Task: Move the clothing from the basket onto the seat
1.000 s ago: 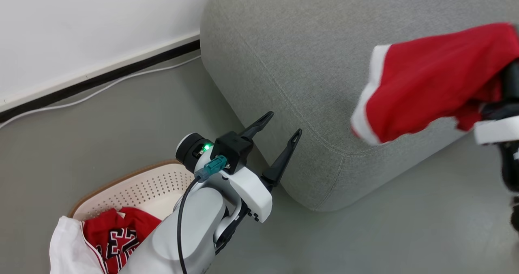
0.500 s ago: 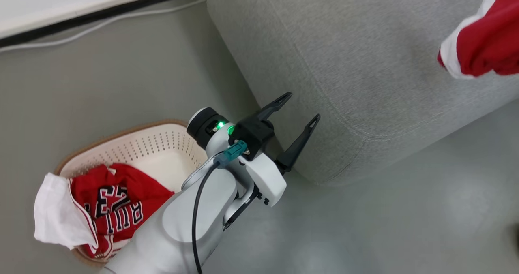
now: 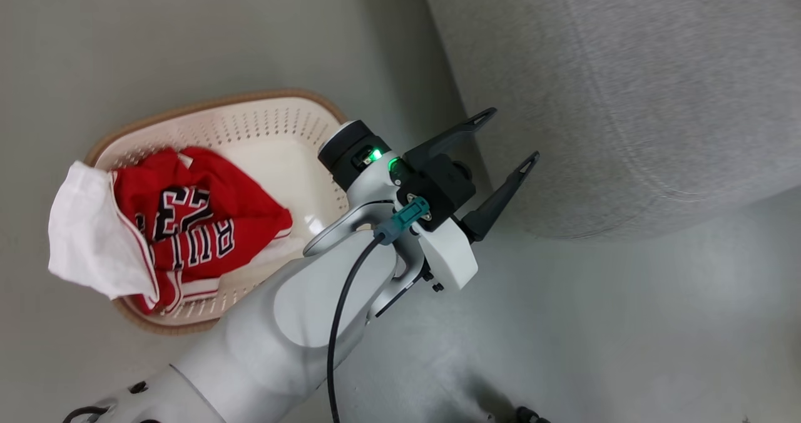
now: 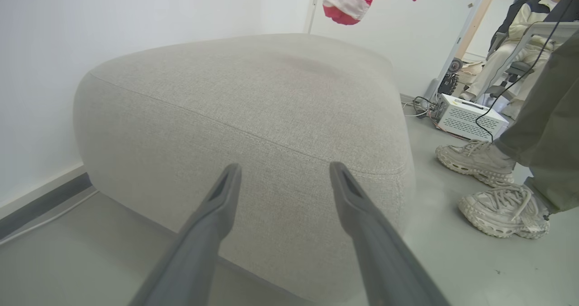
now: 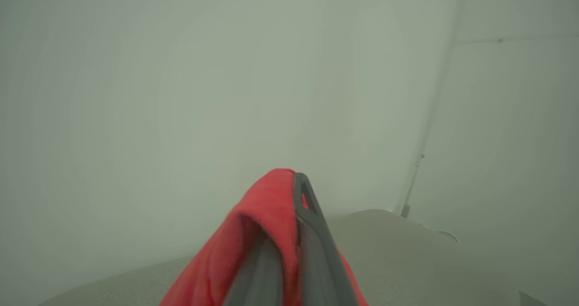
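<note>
Cloth, soft and light, wants a pinch on a bunched fold

We see the red garment (image 5: 267, 233) clamped in the right gripper (image 5: 289, 186), whose fingers are pressed tight together with the fabric draped over one of them. In the left wrist view it hangs in the air over the far part of the seat (image 4: 249, 93), not touching it. We judge it limp and nearly weightless: it should drop in a heap once let go, and its loose white-trimmed hem could trail off an edge if it is freed too near one.

The jersey (image 3: 194, 223) lies crumpled in the left part of the basket (image 3: 250, 116), lettering up, with a white fold spilling over the left rim. We expect it to handle the same way: soft, saggy, not fragile. We would take hold at the raised crumple by the lettering, where several layers bunch, not at the thin white fold. A pull there might drag on the rim and tip so light a basket.

The left gripper (image 3: 513, 134) is spread wide and empty, between basket and seat, fingers pointing at the seat's side. The basket stands on the floor (image 3: 626, 323) just left of the seat. A person's shoes (image 4: 475, 161) rest on the floor right of it.
</note>
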